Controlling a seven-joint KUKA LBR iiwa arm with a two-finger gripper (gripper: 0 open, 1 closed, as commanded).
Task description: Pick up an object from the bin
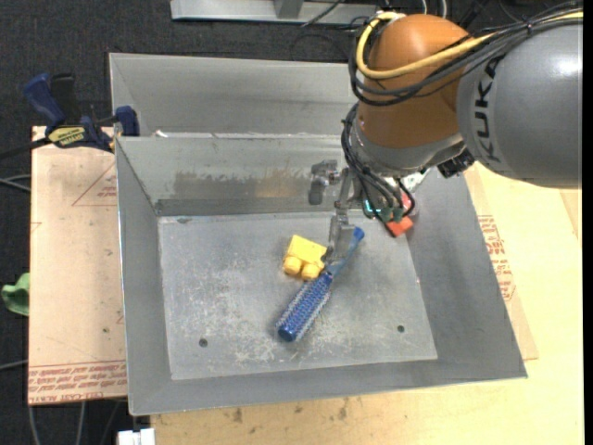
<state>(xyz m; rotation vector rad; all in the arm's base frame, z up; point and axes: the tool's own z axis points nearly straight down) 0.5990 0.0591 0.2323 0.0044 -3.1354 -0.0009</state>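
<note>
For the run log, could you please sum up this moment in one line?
tool at upper end of blue brush | brush lying diagonal on bin floor | yellow block beside brush

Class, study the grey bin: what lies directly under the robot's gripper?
Under the gripper lies the handle end of a blue brush, which slants across the bin floor beside a yellow block. The gripper covers part of the handle, so contact cannot be judged.

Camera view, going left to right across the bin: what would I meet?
In order: bin's left wall → yellow block → gripper → bin's right wall. The slanted blue brush overlaps block and gripper, so I leave it out.
</note>
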